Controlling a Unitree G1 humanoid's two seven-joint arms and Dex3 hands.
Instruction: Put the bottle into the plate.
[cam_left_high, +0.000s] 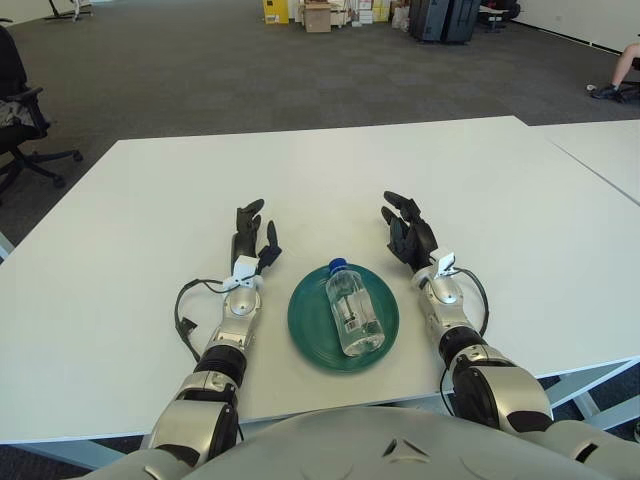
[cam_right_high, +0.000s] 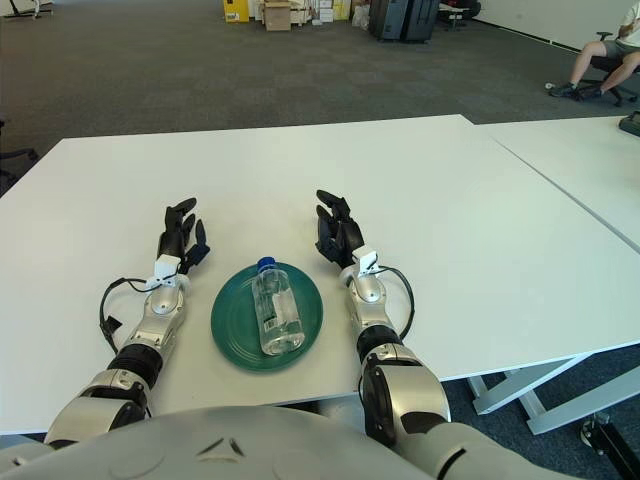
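Lying on its side in the green plate (cam_left_high: 305, 330), the clear water bottle (cam_left_high: 352, 310) points its blue cap away from the robot. On the white surface (cam_left_high: 150, 200), the left hand (cam_left_high: 250, 238) shows just left of the plate and the right hand (cam_left_high: 408, 232) just right, each with fingers spread and holding nothing.

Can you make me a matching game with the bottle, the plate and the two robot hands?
Things:
1. bottle
2. plate
3. left hand
4. right hand

Descriptions:
A. green and round
B. open, on the plate's right
C. clear, blue cap, lying on its side
D. open, on the plate's left

Pairs: 1-C, 2-A, 3-D, 4-B
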